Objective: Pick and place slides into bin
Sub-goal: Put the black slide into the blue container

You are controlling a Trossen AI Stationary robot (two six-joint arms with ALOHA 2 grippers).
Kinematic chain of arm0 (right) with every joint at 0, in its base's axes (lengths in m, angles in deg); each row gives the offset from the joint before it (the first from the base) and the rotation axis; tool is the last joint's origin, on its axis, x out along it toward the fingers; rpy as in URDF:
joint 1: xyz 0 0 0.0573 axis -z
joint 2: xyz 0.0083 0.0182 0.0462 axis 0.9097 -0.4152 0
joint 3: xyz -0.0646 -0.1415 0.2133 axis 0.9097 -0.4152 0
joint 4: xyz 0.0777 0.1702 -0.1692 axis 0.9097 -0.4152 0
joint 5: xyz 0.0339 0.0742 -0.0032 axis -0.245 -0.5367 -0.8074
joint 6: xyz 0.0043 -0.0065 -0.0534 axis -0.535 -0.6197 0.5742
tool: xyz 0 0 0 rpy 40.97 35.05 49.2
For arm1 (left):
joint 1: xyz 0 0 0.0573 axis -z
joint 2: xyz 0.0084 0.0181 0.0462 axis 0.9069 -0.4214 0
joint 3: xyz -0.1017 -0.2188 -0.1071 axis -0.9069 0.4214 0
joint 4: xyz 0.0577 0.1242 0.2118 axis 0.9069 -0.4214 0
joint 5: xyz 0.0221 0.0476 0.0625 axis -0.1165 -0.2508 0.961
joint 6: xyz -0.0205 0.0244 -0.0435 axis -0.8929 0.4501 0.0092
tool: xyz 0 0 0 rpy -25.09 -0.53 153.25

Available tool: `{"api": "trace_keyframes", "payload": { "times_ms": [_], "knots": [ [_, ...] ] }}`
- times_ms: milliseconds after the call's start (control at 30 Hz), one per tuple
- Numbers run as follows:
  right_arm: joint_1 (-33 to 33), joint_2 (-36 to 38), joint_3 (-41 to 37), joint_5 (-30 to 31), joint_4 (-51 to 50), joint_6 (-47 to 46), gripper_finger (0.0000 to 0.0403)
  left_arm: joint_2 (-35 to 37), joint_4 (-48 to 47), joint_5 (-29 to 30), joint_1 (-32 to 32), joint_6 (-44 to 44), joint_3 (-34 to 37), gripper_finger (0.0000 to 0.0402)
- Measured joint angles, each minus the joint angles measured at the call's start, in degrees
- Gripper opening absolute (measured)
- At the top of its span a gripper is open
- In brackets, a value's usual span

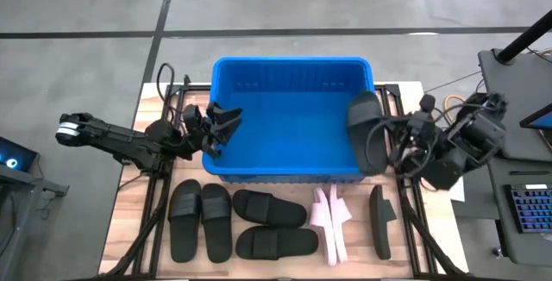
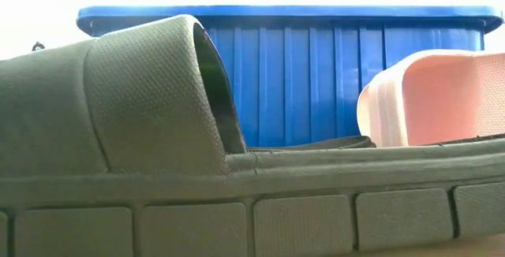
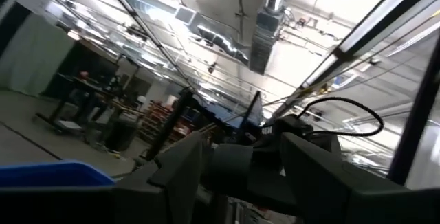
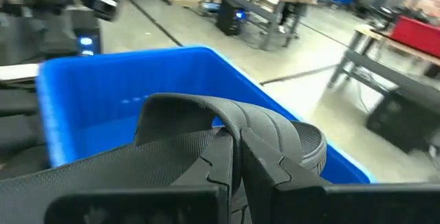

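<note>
No brand or lettering reads anywhere on the gear, so straight to the count: eight slides in sight. On the table (image 1: 134, 190) along the near edge lie four black slides (image 1: 235, 221) — two side by side upright at about 7 o'clock, two more lying crosswise at 6 o'clock. Just beside them sits the pale pink pair (image 1: 331, 221), pressed together on edge, and at 5 o'clock a lone black slide (image 1: 380, 219) stands on its side. The sixth black one (image 1: 366, 132) is up in the air at the 3 o'clock rim of the bin (image 1: 259, 64), strap pinched tight between the closed fingers of the right gripper (image 4: 234, 165). The blue bin itself sits at table centre toward 12 o'clock — its floor shows bare blue, with only the held slide hanging over its right wall. The left gripper (image 1: 220, 126) hovers over the bin's 9 o'clock rim, fingers parted and gripping nothing.
</note>
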Motion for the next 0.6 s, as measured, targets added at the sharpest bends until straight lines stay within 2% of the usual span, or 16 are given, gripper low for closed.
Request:
{"api": "trace_keyframes", "payload": {
  "times_ms": [167,300,500,600],
  "knots": [
    [3.8,7.1,-7.4,0.0,1.8,-2.7,0.0012,0.0,0.1,2.0,-0.1,0.5,0.0,0.0185],
    [6.8,11.4,-11.7,0.8,8.9,-2.3,0.0012,0.0,0.2,3.5,-0.9,1.0,0.0,0.0185],
    [10.4,13.4,-18.6,0.9,30.0,11.4,0.0012,0.0,0.2,6.9,-2.4,4.6,0.0,0.0185],
    [12.5,13.0,-21.7,-0.1,37.6,17.9,0.0012,0.0,0.2,7.8,-3.3,6.5,0.0,0.0185]
  ]
}}
